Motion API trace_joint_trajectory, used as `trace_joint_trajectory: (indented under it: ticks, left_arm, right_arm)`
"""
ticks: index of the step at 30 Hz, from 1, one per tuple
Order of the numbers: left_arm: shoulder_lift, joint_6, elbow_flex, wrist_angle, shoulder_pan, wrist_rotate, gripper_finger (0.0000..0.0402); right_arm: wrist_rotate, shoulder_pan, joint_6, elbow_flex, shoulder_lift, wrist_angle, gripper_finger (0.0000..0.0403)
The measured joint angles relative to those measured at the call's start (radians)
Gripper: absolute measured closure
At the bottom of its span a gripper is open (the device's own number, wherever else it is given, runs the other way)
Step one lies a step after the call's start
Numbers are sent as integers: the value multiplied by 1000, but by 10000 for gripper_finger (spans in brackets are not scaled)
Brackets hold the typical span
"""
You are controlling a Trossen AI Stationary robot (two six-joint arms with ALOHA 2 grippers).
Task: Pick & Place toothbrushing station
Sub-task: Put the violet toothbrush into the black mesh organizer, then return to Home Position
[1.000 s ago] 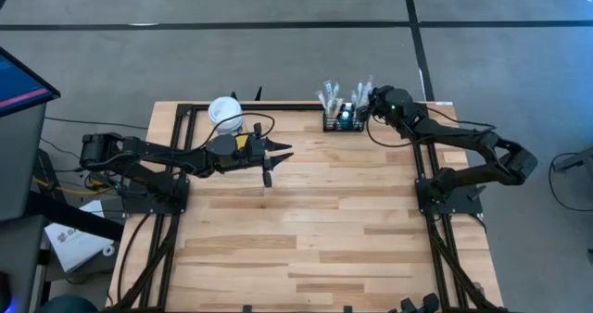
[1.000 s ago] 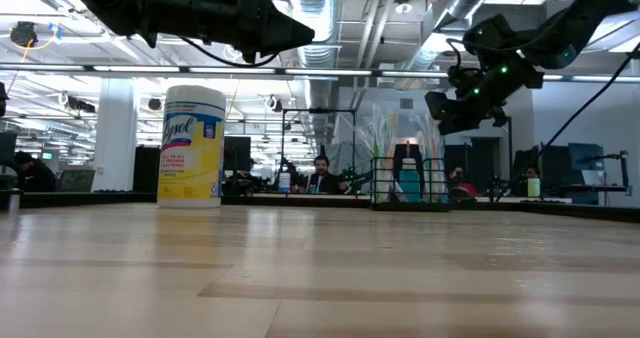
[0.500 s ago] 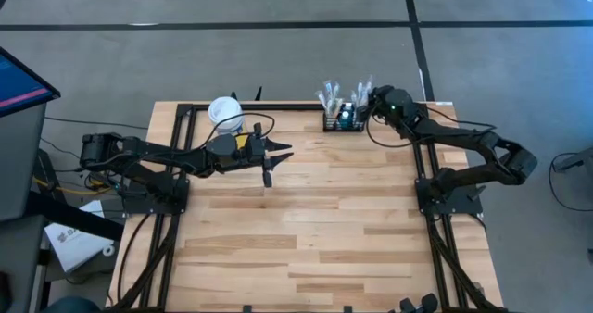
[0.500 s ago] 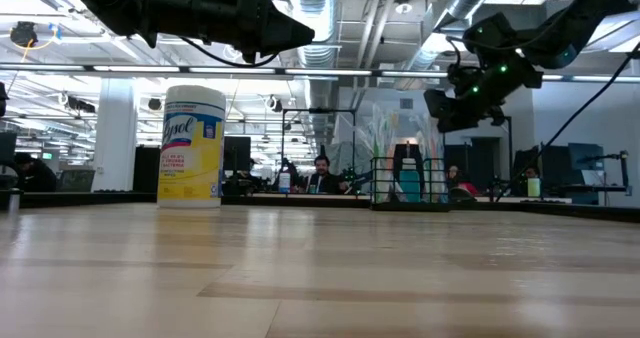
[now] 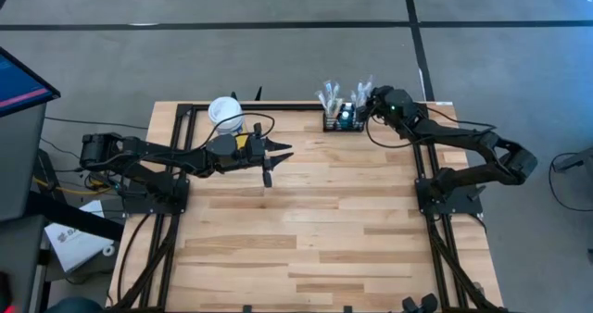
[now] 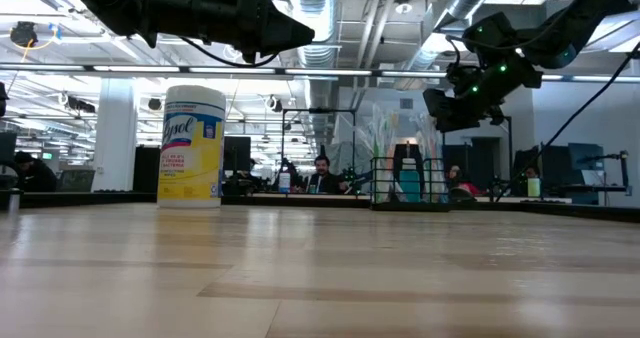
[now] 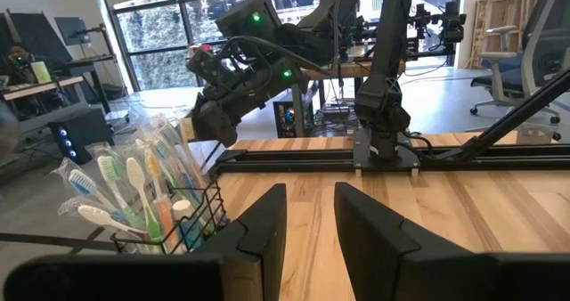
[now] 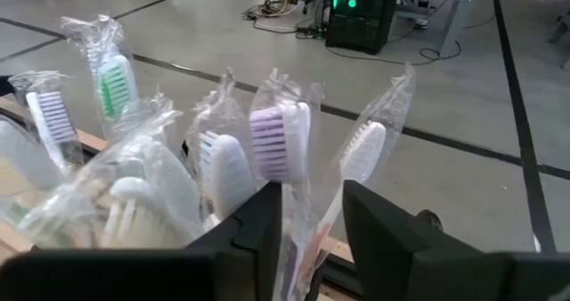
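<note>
Clearly the caddy [image 5: 342, 119] sits at the far edge of the counter [image 5: 306, 220], right of centre, its long axis running along that edge. It is one black wire box, crammed with wrapped toothbrushes [image 8: 276, 141] standing upright; too many overlap for a sure count. The right gripper [image 5: 371, 103] hangs just beside its right end and a little above, fingers [image 8: 245, 234] apart with a wrapped brush head between them, clamped on nothing I can make out. So the caddy lies just ahead of and below that gripper, which is much the nearer. The left gripper [image 5: 271, 155] hovers well apart toward mid-counter, its fingers [image 7: 258, 234] apart and empty, pointing to the right of the caddy. One white tub [image 5: 225, 112] stands at the far edge.
</note>
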Motion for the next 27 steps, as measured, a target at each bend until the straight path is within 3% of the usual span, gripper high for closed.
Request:
trace_joint_trajectory:
  ticks: [11, 27]
  left_arm:
    - [0, 0, 0, 0, 0, 0, 309]
    - [0, 0, 0, 0, 0, 0, 309]
  right_arm:
    - [8, 4, -6, 0, 0, 11, 248]
    - [7, 6, -22, 0, -109, -23, 274]
